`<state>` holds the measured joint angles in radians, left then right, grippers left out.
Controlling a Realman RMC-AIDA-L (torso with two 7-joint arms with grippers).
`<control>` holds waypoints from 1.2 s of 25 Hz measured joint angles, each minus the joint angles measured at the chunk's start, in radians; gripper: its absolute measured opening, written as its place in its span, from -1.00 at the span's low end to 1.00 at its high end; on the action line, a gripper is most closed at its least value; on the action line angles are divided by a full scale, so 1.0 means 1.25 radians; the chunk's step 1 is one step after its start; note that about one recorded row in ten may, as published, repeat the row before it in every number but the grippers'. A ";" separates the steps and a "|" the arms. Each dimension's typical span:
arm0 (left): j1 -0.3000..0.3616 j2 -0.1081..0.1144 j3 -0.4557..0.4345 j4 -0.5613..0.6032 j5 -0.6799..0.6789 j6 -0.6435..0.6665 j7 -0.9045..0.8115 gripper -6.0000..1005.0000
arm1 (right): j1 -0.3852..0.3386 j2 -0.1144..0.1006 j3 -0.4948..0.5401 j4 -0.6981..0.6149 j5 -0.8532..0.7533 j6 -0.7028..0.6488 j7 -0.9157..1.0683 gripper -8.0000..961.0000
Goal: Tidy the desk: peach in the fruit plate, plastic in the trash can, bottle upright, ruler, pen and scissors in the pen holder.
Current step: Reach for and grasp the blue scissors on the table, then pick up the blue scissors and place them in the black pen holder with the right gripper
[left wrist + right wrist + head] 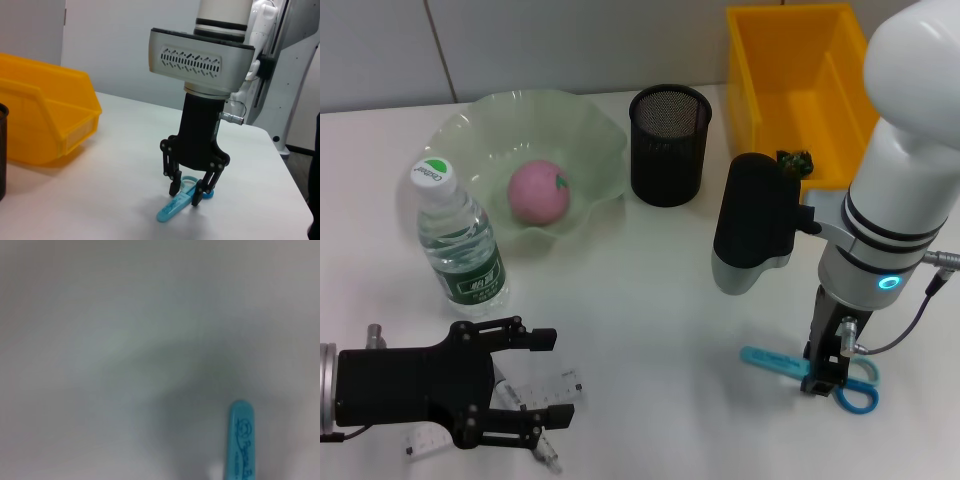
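The scissors (790,364) — slim, with a light-blue sheath and darker blue handle loops — lie flat on the white table (650,300) near the robot's right front. The right gripper (188,191) points straight down over them, jaws narrowly apart, straddling the handle end. The left gripper (545,375) hovers wide open above the ruler (535,392).
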<state>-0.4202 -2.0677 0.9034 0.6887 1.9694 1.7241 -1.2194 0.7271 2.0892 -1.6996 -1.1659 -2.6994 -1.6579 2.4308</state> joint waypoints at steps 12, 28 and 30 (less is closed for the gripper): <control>0.000 0.001 0.000 0.000 0.001 0.000 0.000 0.72 | -0.001 0.000 0.000 0.007 0.000 0.006 0.000 -0.40; -0.003 0.001 0.000 0.000 -0.001 0.000 0.000 0.72 | -0.017 -0.001 -0.039 -0.012 -0.002 0.020 0.000 -0.50; -0.004 0.001 0.000 0.000 -0.001 0.000 0.000 0.72 | -0.020 -0.001 -0.036 -0.027 -0.002 0.022 0.000 -0.52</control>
<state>-0.4249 -2.0662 0.9035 0.6888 1.9678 1.7242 -1.2194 0.7018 2.0876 -1.7446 -1.1997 -2.7018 -1.6299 2.4303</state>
